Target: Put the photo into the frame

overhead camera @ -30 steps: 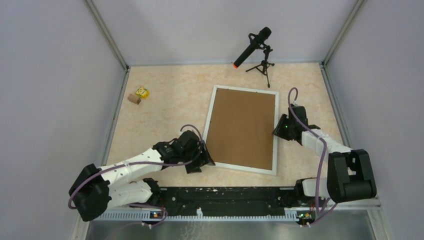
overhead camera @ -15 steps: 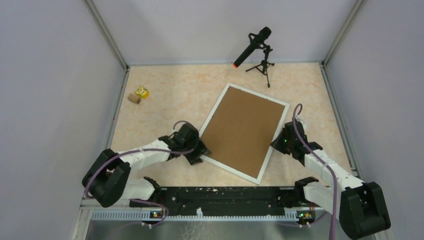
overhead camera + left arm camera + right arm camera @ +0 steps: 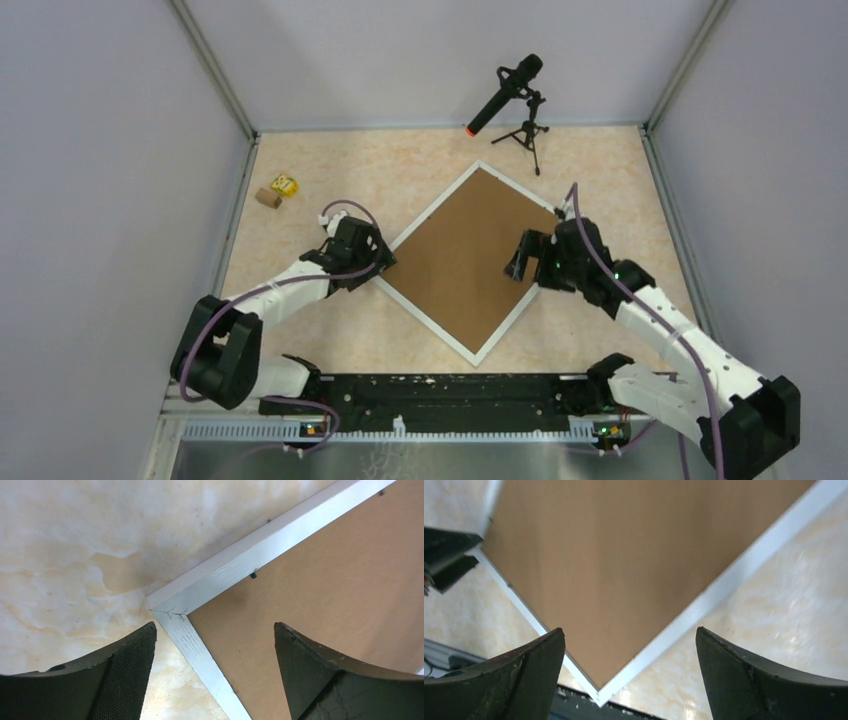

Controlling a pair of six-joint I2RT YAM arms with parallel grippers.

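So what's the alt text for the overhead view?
A white picture frame lies back up, turned like a diamond, on a beige table. The left tool sits open at its left corner; the right tool hangs open over its brown backing board.

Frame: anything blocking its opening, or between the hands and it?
Yes: the brown backing board fills the opening of the frame, back side up. Nothing visible lies between the hands and the frame: the open left hand is over its corner, the open right hand over the board. The photo is not in view.
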